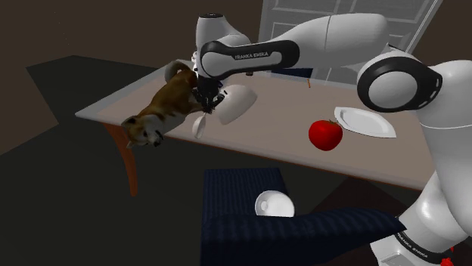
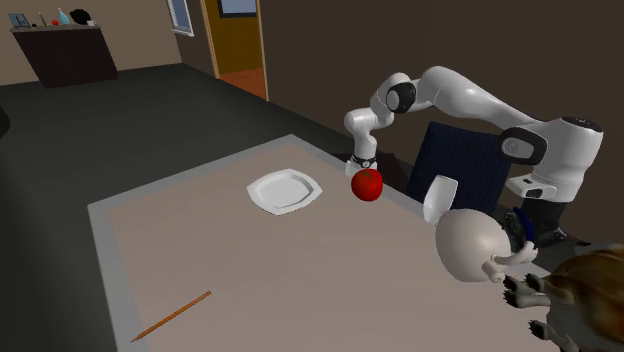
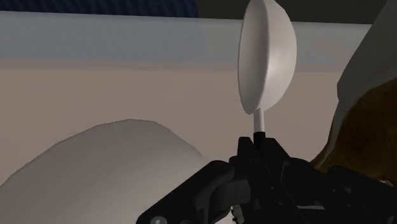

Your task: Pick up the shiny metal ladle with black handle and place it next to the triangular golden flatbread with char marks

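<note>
Shoulder view: gripper (image 1: pixel 204 106) clamped onto ladle (image 1: pixel 200 126), pale bowl at its 6 o'clock, between dog (image 1: pixel 163 109) and white lump (image 1: pixel 236 102).
Second exterior view: ladle (image 2: pixel 438 197) at 4 o'clock of apple (image 2: pixel 367 185), near edge of table (image 2: pixel 330 260).
Wrist view: black fingers (image 3: pixel 283 159) pinch thin stem, bowl beyond.

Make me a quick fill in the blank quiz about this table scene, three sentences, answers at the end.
1. The gripper is shut on the ____.
2. The apple beside the plate is coloured ____.
3. The plate lies on the ____.
Missing words: ladle; red; table.
</note>
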Available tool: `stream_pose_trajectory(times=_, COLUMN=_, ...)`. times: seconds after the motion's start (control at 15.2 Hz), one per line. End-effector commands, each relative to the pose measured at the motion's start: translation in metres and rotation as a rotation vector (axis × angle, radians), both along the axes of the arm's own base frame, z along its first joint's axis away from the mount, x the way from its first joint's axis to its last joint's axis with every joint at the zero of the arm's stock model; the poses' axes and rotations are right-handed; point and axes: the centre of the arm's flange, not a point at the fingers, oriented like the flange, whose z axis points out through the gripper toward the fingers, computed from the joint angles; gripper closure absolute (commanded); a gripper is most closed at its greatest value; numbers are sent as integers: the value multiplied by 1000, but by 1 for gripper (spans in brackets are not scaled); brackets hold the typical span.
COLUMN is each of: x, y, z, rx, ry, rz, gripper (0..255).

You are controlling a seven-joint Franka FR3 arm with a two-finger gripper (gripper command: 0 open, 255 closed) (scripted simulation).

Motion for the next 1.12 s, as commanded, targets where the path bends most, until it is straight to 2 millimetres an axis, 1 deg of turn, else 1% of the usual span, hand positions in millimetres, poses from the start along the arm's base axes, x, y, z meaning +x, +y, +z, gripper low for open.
stream_pose_trajectory(times=0.0, x=-3, y=8, z=-21, rx=0, ry=20, rz=9, gripper=255)
stream_pose_trajectory(times=0.59, x=-3, y=8, z=-70, rx=0, ry=20, rz=9, gripper=255)
stream_pose_trajectory(times=1.06, x=-3, y=8, z=-70, rx=0, ry=20, rz=9, gripper=255)
